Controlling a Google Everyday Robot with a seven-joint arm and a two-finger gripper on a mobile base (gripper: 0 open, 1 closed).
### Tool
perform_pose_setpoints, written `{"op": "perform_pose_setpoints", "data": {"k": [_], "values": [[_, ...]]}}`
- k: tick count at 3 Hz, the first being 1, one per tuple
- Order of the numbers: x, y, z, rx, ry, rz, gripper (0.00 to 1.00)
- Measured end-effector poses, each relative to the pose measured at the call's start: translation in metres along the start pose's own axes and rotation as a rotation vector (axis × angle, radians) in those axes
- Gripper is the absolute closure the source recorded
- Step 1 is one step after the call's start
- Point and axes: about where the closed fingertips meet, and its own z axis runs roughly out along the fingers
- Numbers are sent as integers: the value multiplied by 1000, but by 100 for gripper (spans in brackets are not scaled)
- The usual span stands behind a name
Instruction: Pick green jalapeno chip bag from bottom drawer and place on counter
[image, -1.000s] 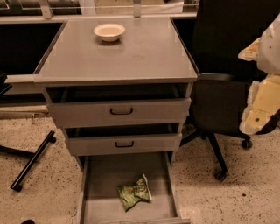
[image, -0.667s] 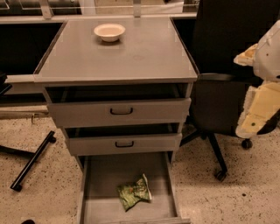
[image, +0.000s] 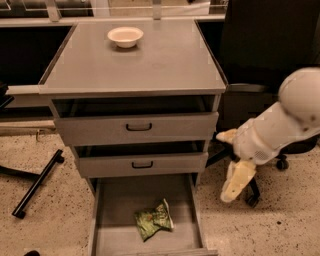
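The green jalapeno chip bag (image: 153, 220) lies crumpled on the floor of the bottom drawer (image: 115, 200), which is pulled out toward me. The counter (image: 165, 60) is the flat grey top of the cabinet. My gripper (image: 224, 166) hangs on the white arm at the right of the cabinet, level with the middle drawer, to the right of and above the bag. Its two pale yellow fingers (image: 237, 180) stand apart with nothing between them.
A cream bowl (image: 125, 36) sits at the back of the counter. Two shallower drawers with black handles (image: 138, 127) are slightly open above the bottom one. A black office chair (image: 265, 55) stands to the right, behind the arm. A black chair leg (image: 37, 182) lies on the floor at the left.
My arm has swung down and to the left, bringing the gripper from chair height to beside the cabinet's lower drawers. The bag and drawers have not moved.
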Motion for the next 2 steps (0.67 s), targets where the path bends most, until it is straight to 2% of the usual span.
{"op": "perform_pose_setpoints", "data": {"k": [1, 2], "values": [[16, -19, 43, -2, -41, 24, 0], [16, -19, 43, -2, -41, 24, 0]]}}
